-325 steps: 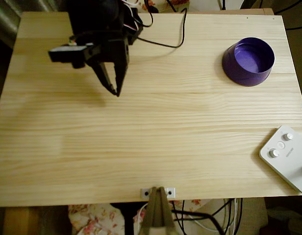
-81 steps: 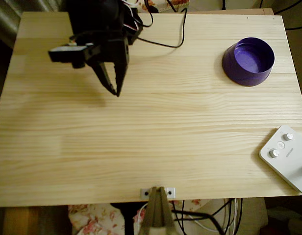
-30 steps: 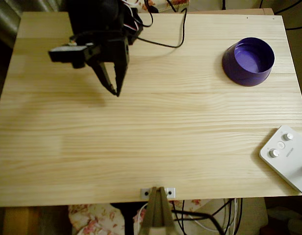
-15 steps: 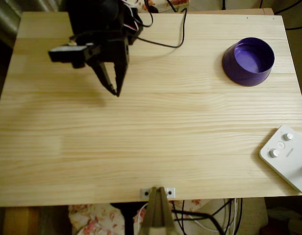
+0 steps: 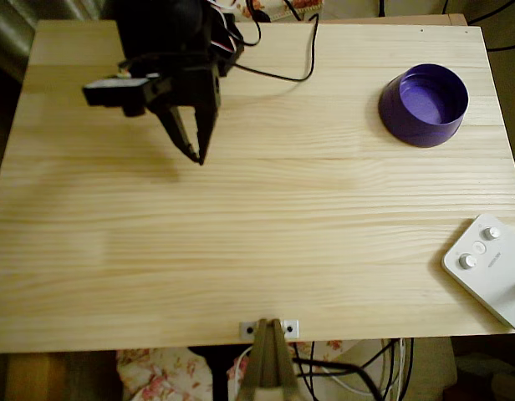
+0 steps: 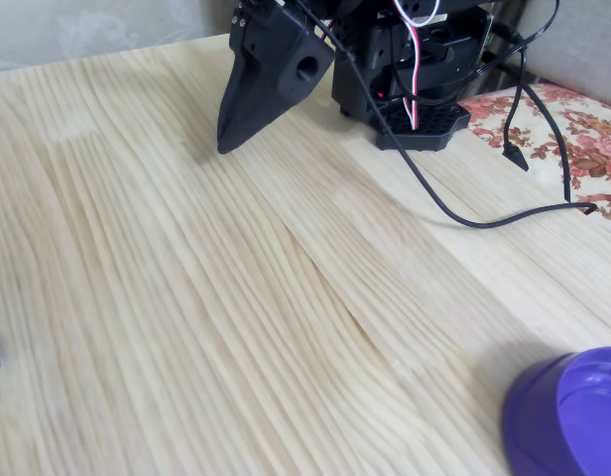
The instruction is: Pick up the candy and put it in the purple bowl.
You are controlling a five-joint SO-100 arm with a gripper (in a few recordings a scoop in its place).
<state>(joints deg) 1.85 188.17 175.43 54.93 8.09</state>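
With the claw [image 5: 195,150] closed on nothing at the upper left of the overhead view and the bowl [image 5: 423,104] empty at the upper right, I see no candy on the table [image 5: 257,251], so any reach risks grasping bare wood.
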